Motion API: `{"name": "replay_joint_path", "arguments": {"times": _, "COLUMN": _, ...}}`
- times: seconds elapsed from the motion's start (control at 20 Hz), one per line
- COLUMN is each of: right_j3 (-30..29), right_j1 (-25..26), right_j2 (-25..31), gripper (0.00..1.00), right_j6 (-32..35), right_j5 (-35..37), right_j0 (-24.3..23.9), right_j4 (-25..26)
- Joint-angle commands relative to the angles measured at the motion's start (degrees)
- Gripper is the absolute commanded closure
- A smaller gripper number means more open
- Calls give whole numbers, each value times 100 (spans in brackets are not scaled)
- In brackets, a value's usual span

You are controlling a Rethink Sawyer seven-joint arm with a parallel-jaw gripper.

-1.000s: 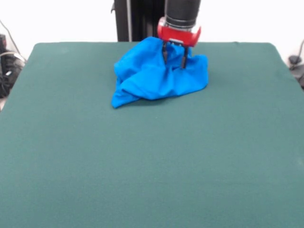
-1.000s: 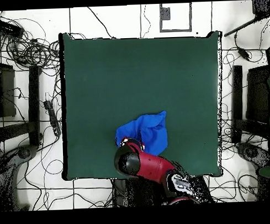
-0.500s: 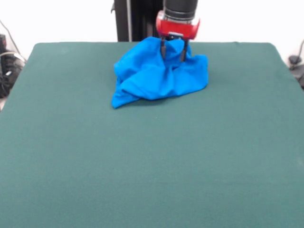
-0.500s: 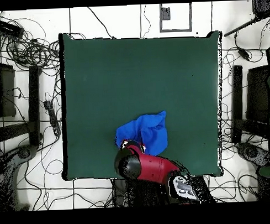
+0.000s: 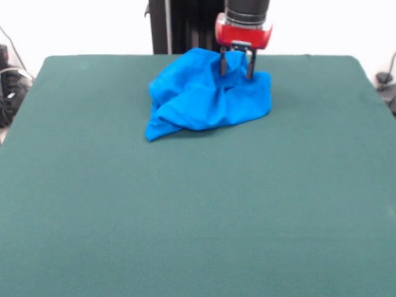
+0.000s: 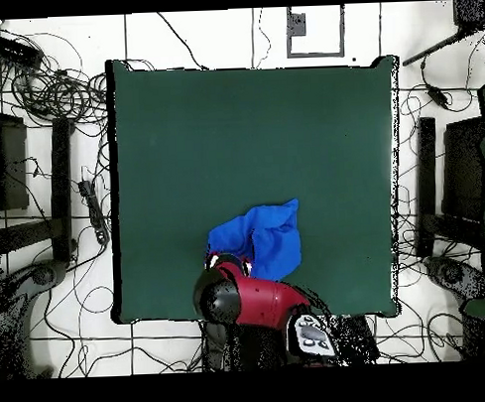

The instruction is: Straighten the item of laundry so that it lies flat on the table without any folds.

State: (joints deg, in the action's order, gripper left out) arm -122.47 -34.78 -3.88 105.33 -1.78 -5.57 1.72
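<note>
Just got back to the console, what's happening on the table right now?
The robot's end effector hangs over the far side of a bright blue T-shirt with its fingers apart, tips at the bunched cloth, gripping nothing. The shirt lies in a crumpled heap, not flat, on the green table, near the edge by the robot's base. So the straightening is not yet done.

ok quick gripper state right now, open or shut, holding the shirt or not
Gripper: open, two fingers spread apart over the far edge of the crumpled blue shirt; no cloth is pinched between them.
</note>
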Motion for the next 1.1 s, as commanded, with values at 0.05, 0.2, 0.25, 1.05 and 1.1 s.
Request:
{"name": "replay_joint_path", "arguments": {"times": 0.05, "right_j3": 203, "right_j1": 324, "right_j2": 527, "gripper": 0, "right_j6": 992, "right_j5": 310, "right_j0": 368, "right_j4": -278}}
{"name": "replay_joint_path", "arguments": {"times": 0.2, "right_j3": 226, "right_j1": 438, "right_j2": 566, "gripper": 0, "right_j6": 1103, "right_j5": 175, "right_j0": 459, "right_j4": -356}}
{"name": "replay_joint_path", "arguments": {"times": 0.25, "right_j3": 230, "right_j1": 459, "right_j2": 585, "gripper": 0, "right_j6": 1120, "right_j5": 152, "right_j0": 472, "right_j4": -366}}
{"name": "replay_joint_path", "arguments": {"times": 1.05, "right_j3": 136, "right_j1": 443, "right_j2": 722, "gripper": 0, "right_j6": 1406, "right_j5": 82, "right_j0": 801, "right_j4": -699}}
{"name": "replay_joint_path", "arguments": {"times": 1.1, "right_j3": 124, "right_j1": 423, "right_j2": 717, "gripper": 0, "right_j6": 1417, "right_j5": 98, "right_j0": 828, "right_j4": -728}}
